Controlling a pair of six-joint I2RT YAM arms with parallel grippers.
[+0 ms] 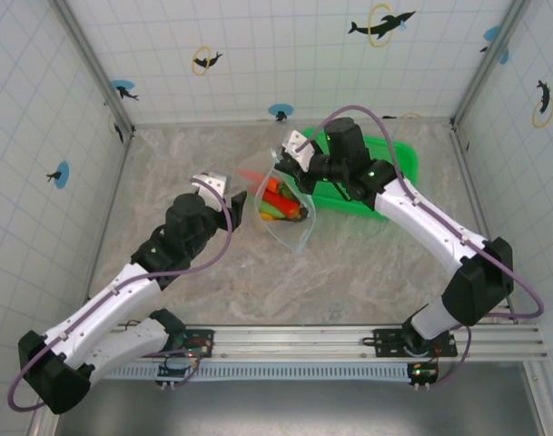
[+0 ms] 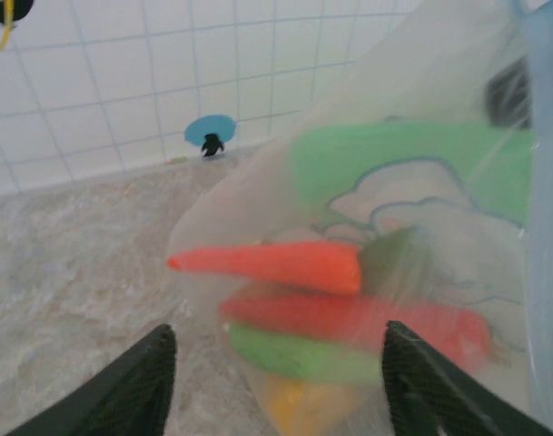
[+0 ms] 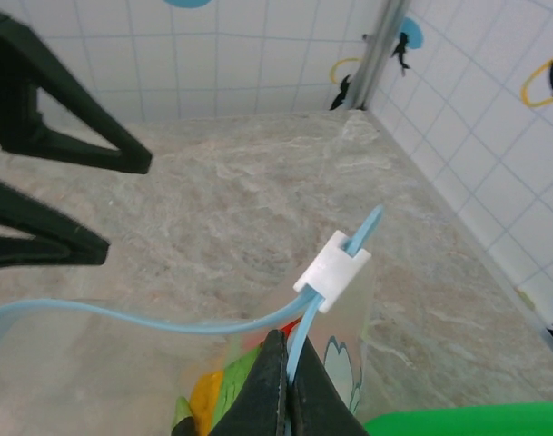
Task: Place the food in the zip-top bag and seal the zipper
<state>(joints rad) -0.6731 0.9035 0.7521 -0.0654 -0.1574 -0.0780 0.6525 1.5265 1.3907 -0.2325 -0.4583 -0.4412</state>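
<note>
Right gripper point(image 3: 288, 363) is pinched tight on the zipper point(image 3: 122, 318), the thin blue strip of the zip-top bag point(image 1: 285, 222), by a white slider point(image 3: 332, 271). Left gripper point(image 2: 276, 329) has its fingers apart, just beside the bag. Inside lies the food point(image 2: 294, 268): orange, red, green and yellow pieces, blurry up close. The right arm hides part of the green basket point(image 1: 394, 173).

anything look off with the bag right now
The zip-top bag hangs from the right gripper by one zipper strip, mouth gaping; an orange carrot lies crosswise, its tip at the bag's edge.
</note>
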